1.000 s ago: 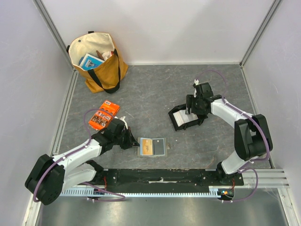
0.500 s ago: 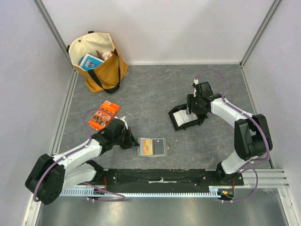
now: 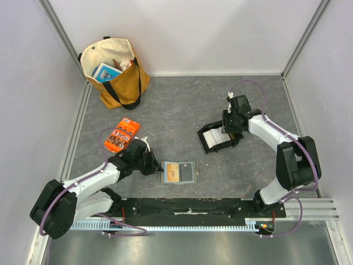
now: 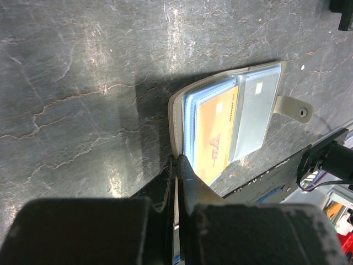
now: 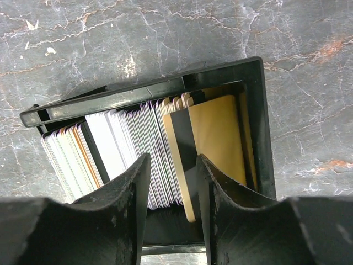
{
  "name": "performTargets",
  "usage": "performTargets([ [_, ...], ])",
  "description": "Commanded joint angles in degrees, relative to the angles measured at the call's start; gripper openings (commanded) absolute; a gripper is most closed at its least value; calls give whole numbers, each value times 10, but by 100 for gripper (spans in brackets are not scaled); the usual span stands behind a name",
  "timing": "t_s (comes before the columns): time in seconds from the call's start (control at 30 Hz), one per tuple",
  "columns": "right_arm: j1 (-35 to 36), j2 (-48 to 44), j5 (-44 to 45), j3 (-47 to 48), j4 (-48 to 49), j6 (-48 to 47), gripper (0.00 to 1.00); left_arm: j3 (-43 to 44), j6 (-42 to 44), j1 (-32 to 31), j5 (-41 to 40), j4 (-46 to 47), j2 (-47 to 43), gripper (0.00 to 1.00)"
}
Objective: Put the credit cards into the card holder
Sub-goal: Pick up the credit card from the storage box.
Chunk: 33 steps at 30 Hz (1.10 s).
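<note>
Clenched left gripper (image 4: pixel 181 163) steadies the card holder (image 4: pixel 231 127) at 8 o'clock; right gripper (image 5: pixel 172 160), jaws parted, straddles credit cards (image 5: pixel 127 143) for extraction.

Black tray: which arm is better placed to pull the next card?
Right. The right gripper hangs over the black tray, jaws open astride the credit cards. The left gripper is shut at the edge of the open card holder, away from the tray.

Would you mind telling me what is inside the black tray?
A row of cards standing on edge, mostly white, some tan. The tray floor beneath them is hidden.
</note>
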Motion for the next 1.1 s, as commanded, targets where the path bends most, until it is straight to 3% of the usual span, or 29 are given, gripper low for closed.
performTargets([
  [0.0, 4, -19, -3, 22, -9, -1, 43, 15, 20, -2, 15, 13, 1, 2],
  [0.17, 3, -20, 2, 25, -10, -2, 33, 14, 20, -2, 17, 16, 1, 2],
  [0.3, 3, -12, 3, 29, -12, -4, 31, 14, 20, -2, 17, 17, 2, 2],
  [0.53, 2, -27, 41, 33, -7, -4, 50, 15, 20, -2, 18, 18, 4, 2],
  [0.77, 2, -11, 72, 44, -12, -16, 57, 14, 20, -1, 18, 19, 6, 2],
  [1.07, 2, 36, 47, 33, -17, -17, 63, 14, 21, -2, 19, 21, 12, 2],
])
